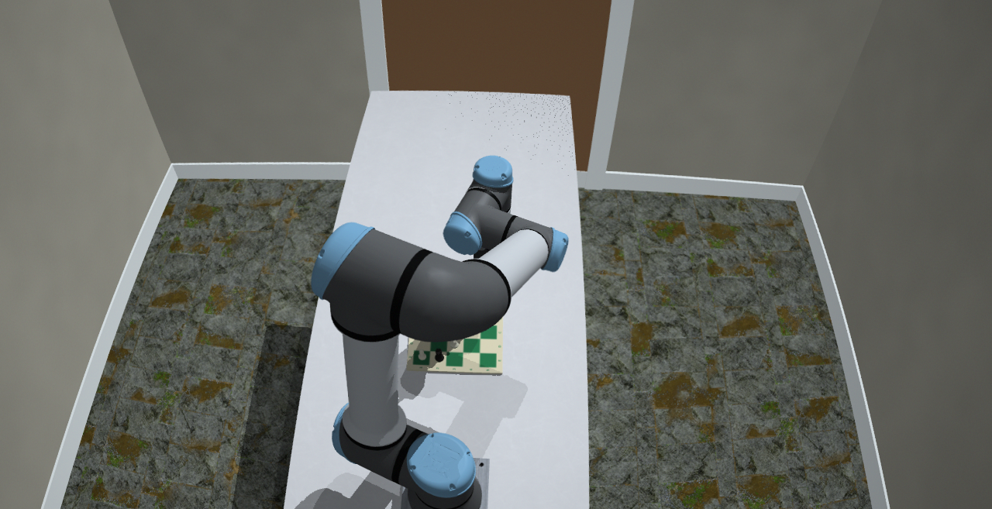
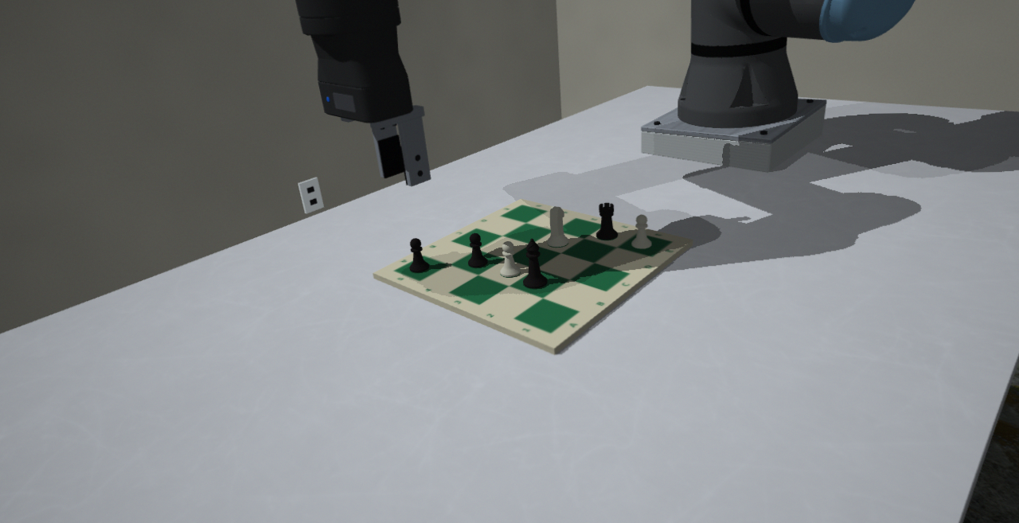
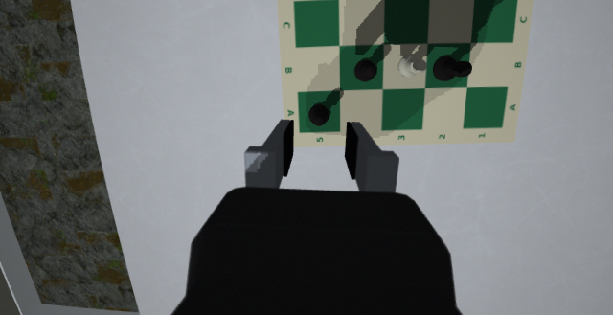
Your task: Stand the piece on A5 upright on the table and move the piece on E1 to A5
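A small green and cream chessboard [image 2: 570,338] [image 3: 522,66] [image 1: 457,369] lies on the grey table [image 2: 285,392]. A black pawn [image 2: 418,255] [image 3: 318,114] stands upright on A5, the board's left corner. A white pawn [image 2: 641,232] stands on E1, at the corner nearest the arm's base. My gripper [image 2: 404,172] [image 3: 319,138] is open, fingers partly drawn in, with nothing between them. It hangs well above the table, over the board's edge beside A5. In the top view the arm hides the gripper.
Other pieces stand upright: a black pawn [image 2: 476,250] [image 3: 365,70], a white pawn [image 2: 509,259] [image 3: 407,67], a black bishop [image 2: 534,263] [image 3: 445,67], a tall white piece [image 2: 556,226] and a black rook [image 2: 606,220]. The arm's base [image 2: 733,127] stands behind the board.
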`<state>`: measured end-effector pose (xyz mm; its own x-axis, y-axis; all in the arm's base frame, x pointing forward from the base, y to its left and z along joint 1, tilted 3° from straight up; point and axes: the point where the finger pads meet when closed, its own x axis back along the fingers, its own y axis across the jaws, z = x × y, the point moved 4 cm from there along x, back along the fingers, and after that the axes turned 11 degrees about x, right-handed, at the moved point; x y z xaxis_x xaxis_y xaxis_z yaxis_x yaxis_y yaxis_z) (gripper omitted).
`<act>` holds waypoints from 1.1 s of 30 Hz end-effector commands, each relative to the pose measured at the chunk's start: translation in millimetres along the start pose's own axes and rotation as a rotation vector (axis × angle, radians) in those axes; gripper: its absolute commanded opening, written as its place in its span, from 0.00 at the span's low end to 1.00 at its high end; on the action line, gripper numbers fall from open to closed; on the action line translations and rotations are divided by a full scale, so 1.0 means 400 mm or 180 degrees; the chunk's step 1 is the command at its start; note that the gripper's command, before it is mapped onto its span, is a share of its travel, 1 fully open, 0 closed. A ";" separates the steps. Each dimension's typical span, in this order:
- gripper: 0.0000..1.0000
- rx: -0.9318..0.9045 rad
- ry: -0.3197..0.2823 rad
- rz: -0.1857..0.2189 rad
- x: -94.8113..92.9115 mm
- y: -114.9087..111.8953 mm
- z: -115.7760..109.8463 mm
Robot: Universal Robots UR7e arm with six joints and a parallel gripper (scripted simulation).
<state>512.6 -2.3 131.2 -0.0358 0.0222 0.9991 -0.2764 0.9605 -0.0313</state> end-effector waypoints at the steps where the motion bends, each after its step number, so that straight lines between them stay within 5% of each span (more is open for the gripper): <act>1: 0.68 0.0000 -0.0005 0.0003 0.001 0.000 -0.001; 33: 0.68 0.0000 -0.0005 0.0003 -0.012 0.000 -0.001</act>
<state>512.8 -2.3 128.7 -0.0362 0.0223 0.9991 -0.2764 0.9605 -0.0315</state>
